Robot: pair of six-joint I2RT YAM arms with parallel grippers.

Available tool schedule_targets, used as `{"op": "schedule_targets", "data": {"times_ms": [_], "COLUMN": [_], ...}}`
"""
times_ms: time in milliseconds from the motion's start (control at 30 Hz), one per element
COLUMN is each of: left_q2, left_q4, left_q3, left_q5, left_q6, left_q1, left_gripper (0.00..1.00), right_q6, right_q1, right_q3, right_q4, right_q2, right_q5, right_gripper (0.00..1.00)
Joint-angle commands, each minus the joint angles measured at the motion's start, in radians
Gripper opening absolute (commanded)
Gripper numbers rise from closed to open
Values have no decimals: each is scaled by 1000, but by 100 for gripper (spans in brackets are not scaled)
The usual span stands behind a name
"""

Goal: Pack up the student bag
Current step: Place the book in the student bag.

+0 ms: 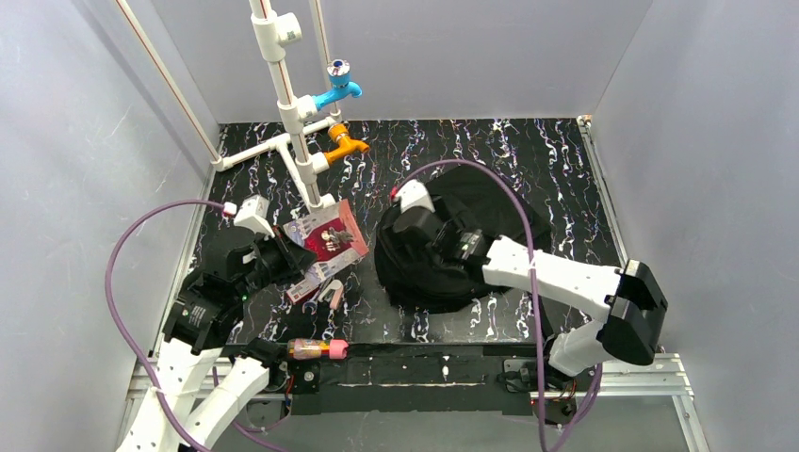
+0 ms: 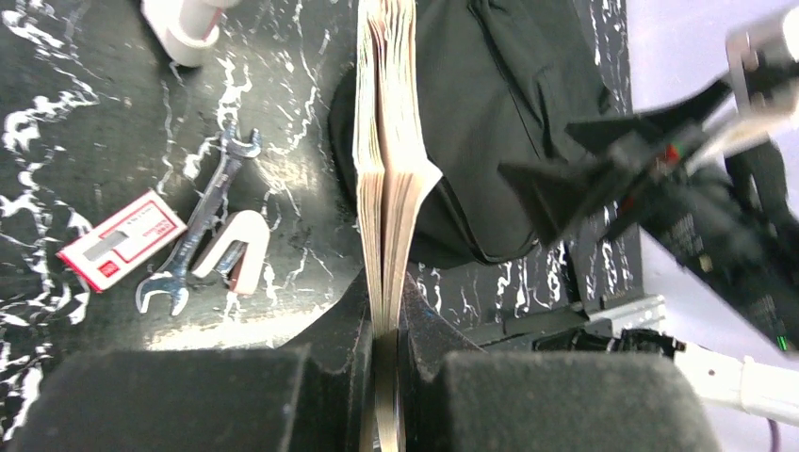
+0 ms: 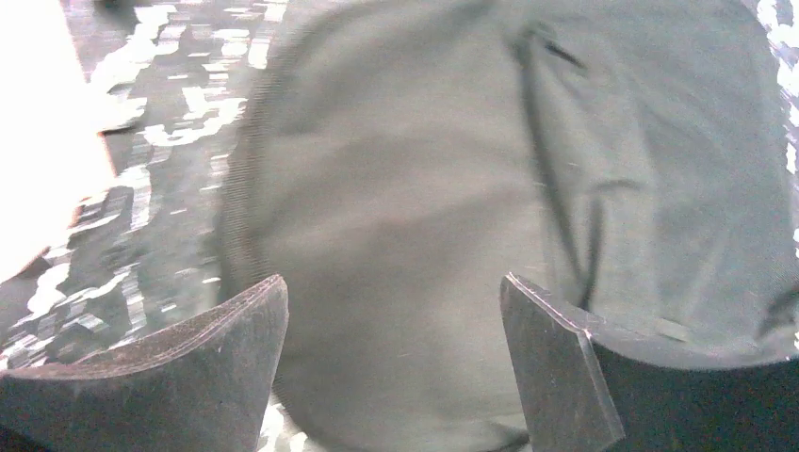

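The student bag [image 1: 490, 202] is a soft black backpack lying on the right half of the mat. It fills the right wrist view [image 3: 424, 169], and its edge shows beyond the book in the left wrist view [image 2: 490, 113]. My right gripper [image 1: 407, 231] hovers over the bag's left side, open [image 3: 396, 320], with only fabric showing below its fingers [image 3: 198, 363]. My left gripper [image 1: 290, 250] is shut on a thick book [image 1: 330, 235] with a maroon cover. It pinches the book edge-on [image 2: 384, 141] between the jaws [image 2: 396, 330], just left of the bag.
A white pipe stand [image 1: 292, 113] with a blue tap [image 1: 337, 89] and an orange tap [image 1: 341, 146] rises at the back left. Under the book lie a red-and-white box [image 2: 118, 240], a wrench [image 2: 200, 221] and a pink stapler [image 2: 237, 254]. A clear orange-yellow bottle with a pink cap [image 1: 316, 350] lies at the near edge.
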Motion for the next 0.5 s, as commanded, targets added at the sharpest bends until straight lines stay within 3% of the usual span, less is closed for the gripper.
{"op": "schedule_targets", "data": {"times_ms": [0, 167, 300, 433, 467], "left_q2": [-39, -84, -124, -143, -138], "left_q4": [-56, -152, -180, -190, -197], "left_q3": [78, 103, 90, 66, 70], "left_q5": [-134, -248, -236, -246, -247], "left_q6": [52, 35, 7, -3, -2], "left_q1": [0, -1, 0, 0, 0], "left_gripper": [0, 0, 0, 0, 0], "right_q6": [17, 22, 7, -15, -3], "right_q1": [158, 191, 199, 209, 210], "right_q3": [92, 192, 250, 217, 224], "right_q4": [-23, -88, -129, -86, -110], "right_q2": [60, 235, 332, 361, 371], "right_q5": [53, 224, 276, 331, 362], "right_gripper": [90, 89, 79, 77, 72]}}
